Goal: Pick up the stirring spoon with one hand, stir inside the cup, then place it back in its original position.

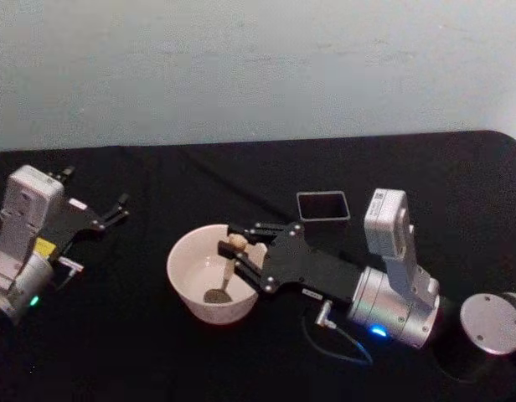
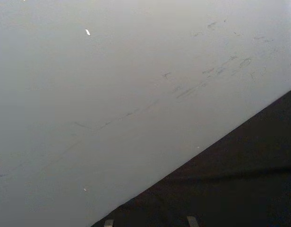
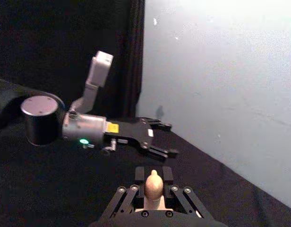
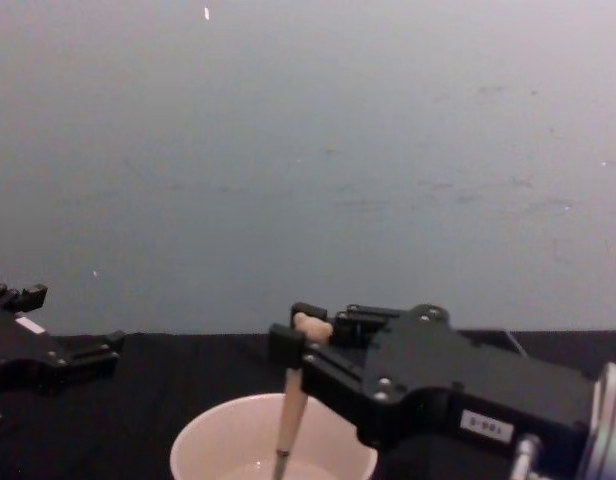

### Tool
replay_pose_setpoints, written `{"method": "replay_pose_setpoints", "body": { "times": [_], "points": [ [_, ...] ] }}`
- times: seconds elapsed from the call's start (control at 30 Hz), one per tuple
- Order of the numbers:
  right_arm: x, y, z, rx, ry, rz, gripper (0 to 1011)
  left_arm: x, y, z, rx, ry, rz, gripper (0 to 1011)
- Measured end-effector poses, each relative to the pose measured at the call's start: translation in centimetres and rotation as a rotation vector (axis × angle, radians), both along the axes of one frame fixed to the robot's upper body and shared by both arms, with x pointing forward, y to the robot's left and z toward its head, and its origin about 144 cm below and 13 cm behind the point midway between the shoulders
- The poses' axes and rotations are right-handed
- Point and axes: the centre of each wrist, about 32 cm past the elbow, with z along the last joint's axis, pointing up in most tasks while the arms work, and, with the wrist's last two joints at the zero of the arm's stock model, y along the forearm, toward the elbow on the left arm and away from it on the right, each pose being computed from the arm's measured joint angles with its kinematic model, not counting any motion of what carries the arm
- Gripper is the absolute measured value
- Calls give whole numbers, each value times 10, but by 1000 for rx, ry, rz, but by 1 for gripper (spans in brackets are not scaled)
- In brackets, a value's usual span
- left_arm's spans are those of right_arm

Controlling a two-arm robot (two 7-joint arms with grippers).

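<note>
Above the cup (image 1: 176, 266), the right tool (image 1: 233, 241), pinching the stirring spoon (image 1: 217, 295), should trace slow circles clear of the rim; left tool (image 3: 167, 139) lies spread

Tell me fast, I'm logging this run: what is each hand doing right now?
Left hand: open, empty, idle off to the left.
Right hand: shut on the stirring spoon, its bowl down in the cup.
</note>
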Motion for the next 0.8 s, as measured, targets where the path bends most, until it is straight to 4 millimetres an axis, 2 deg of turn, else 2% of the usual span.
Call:
{"method": "replay_pose_setpoints", "body": {
  "times": [0.23, 0.5, 0.8],
  "points": [
    [-3, 13, 0, 10, 2, 29, 217, 0, 0, 0, 0, 0, 0, 1001],
    [14, 29, -3, -2, -30, -22, 218, 0, 0, 0, 0, 0, 0, 1001],
    [28, 25, -1, 4, -42, -86, 218, 0, 0, 0, 0, 0, 0, 1001]
  ]
}}
